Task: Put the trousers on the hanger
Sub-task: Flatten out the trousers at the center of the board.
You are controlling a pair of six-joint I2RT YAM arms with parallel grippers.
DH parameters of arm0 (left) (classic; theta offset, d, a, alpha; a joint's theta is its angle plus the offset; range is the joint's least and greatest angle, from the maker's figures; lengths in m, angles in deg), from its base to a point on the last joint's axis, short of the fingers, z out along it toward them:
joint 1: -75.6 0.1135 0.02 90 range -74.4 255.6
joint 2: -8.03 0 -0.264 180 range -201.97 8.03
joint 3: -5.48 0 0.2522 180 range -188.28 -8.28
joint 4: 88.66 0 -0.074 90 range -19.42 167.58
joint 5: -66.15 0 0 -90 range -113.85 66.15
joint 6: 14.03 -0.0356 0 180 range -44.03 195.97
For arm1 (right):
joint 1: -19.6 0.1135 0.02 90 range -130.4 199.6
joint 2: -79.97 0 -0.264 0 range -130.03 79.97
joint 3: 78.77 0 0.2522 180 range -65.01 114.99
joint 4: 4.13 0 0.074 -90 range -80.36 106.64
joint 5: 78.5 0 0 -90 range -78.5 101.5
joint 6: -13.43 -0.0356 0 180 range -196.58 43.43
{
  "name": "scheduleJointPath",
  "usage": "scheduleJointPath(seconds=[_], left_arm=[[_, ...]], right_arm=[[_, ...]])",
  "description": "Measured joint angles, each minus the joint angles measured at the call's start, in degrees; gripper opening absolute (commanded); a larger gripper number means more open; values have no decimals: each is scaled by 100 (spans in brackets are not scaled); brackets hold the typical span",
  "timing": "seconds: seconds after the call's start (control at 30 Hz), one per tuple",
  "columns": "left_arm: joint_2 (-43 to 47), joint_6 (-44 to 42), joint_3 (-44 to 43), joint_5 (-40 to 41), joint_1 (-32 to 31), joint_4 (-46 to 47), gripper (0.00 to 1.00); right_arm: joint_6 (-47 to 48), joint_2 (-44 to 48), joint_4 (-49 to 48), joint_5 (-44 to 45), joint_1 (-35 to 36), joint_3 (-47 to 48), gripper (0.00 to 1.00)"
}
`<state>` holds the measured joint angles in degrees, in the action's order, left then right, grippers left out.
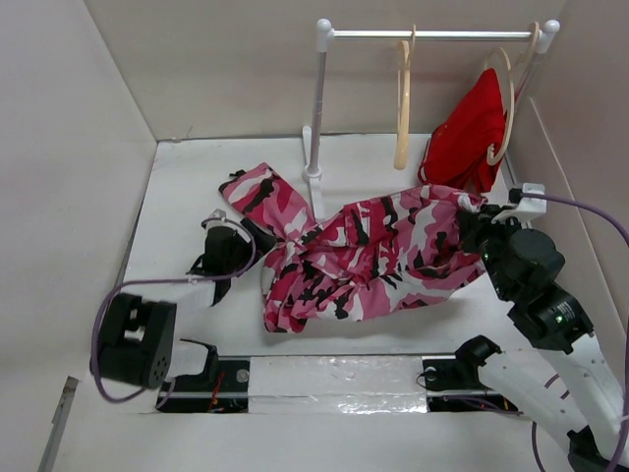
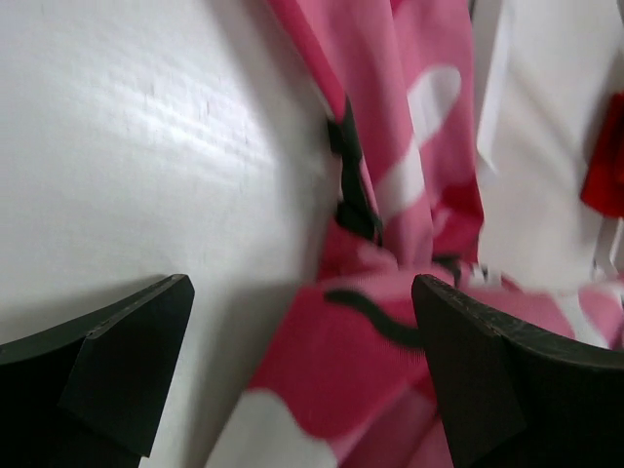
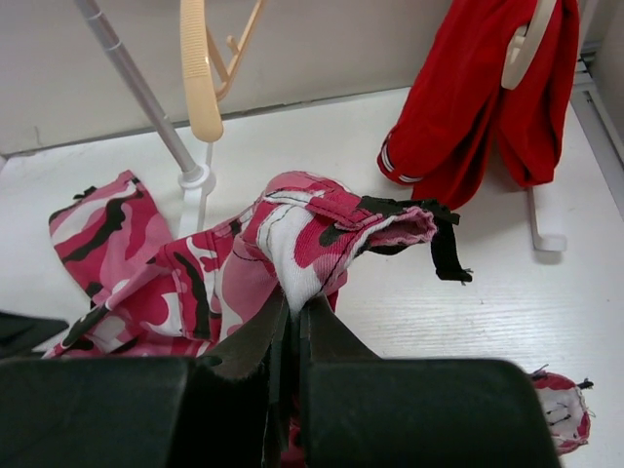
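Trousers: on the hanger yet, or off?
Off. The trousers lie crumpled on the table, one end pinched in the right hand; the hanger hangs bare on the rail.

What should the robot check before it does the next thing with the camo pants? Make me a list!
1. Right hand gripping the trousers: ok, it is shut on a fold of cloth.
2. Left hand free to help: ok, it is open, with cloth below it and nothing gripped.
3. Hanger bare and hanging from the rail: ok.
4. Trousers lifted off the table: not ok, most of them lie on it.
5. Trousers clear of the rack post: cannot tell, one leg lies right beside its foot.
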<state>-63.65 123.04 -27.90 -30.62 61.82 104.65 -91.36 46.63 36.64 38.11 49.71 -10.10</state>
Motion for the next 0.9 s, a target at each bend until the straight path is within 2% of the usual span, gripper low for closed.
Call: scheduleJointPath(seconds=[0.1, 0.2, 0.3, 0.33, 0.37, 0.4, 0.43, 0.53, 0.6, 0.77, 0.9], left_arm=[[-940, 98, -719, 243, 0, 131, 95], [-1611, 229, -1283, 442, 0, 247, 86], [-2026, 319, -1655, 627, 0, 251, 58], [-2133, 339, -1746, 671, 0, 210, 29], [-2234, 389, -1832, 706, 0, 177, 16], [-2315, 367, -1910, 732, 0, 125, 6], [-2371, 376, -1971, 743, 7, 55, 0], [-2262, 387, -1908, 763, 70, -94, 0], [-1867, 380, -1655, 850, 153, -260, 0], [225, 282, -743, 1386, 310, -992, 0], [1523, 177, -577, 1784, 339, -1797, 0]], right_arm=[[-15, 55, 96, 13, -9, 0, 0], [-24, 142, 107, -4, -9, -2, 0], [-42, 216, 109, -26, -9, -7, 0], [-46, 229, 109, -33, -9, -9, 0], [-50, 234, 109, -42, -9, -9, 0], [-59, 232, 109, -48, -9, -13, 0], [-63, 225, 109, -48, -9, -22, 0], [-63, 221, 153, -46, -9, -28, 0], [-61, 238, 205, -39, -9, -24, 0], [-61, 391, 529, -20, -9, 175, 0], [-61, 625, 831, -74, -9, 658, 0]])
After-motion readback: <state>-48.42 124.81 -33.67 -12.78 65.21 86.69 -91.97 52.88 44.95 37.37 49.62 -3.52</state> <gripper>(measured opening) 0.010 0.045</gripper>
